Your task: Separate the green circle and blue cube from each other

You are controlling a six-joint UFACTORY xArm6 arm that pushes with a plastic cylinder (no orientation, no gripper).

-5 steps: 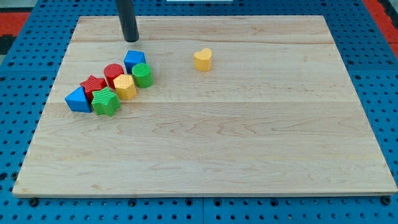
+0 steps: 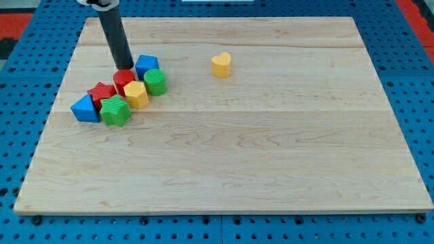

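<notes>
The green circle [image 2: 155,82] touches the blue cube [image 2: 146,66] in a tight cluster at the board's upper left. The cube lies just above the circle. My tip [image 2: 125,67] stands at the cube's left edge and just above the red cylinder [image 2: 123,80]. Whether it touches either of them I cannot tell. The rod rises from there toward the view's top left.
The cluster also holds a yellow block [image 2: 136,95], a green star [image 2: 116,110], a red block [image 2: 101,94] and a blue triangular block [image 2: 85,108]. A yellow heart block [image 2: 221,64] sits alone to the right. The wooden board [image 2: 271,156] lies on a blue pegboard.
My tip has moved toward the camera and left, from behind the blue cube to the cube's left side by the red cylinder. The blocks have not visibly moved.
</notes>
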